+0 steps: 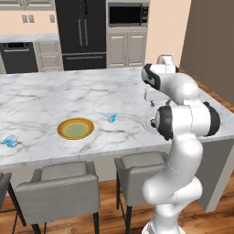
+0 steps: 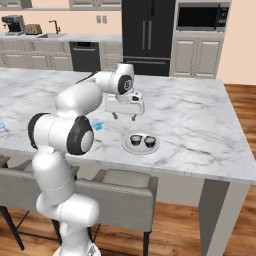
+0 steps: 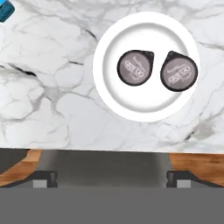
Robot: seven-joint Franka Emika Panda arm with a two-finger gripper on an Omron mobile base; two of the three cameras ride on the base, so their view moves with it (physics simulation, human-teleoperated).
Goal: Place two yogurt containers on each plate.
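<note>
Two dark round yogurt cups (image 3: 156,69) sat on the plain white plate (image 3: 109,92), but the gripper (image 2: 125,115), fingers wide apart, might bump them if it dropped.

Two round yogurt cups (image 3: 135,67) (image 3: 179,71) sit side by side on one plate (image 3: 144,109) near the counter's (image 1: 55,96) front edge. The other plate (image 1: 76,128) lies well to its left. One tub (image 1: 111,118) sits between them, another (image 1: 10,141) far left

Glossy white rounded arm (image 2: 75,100) segments, dark joint bands, small dark fingertips (image 3: 175,177).
</note>
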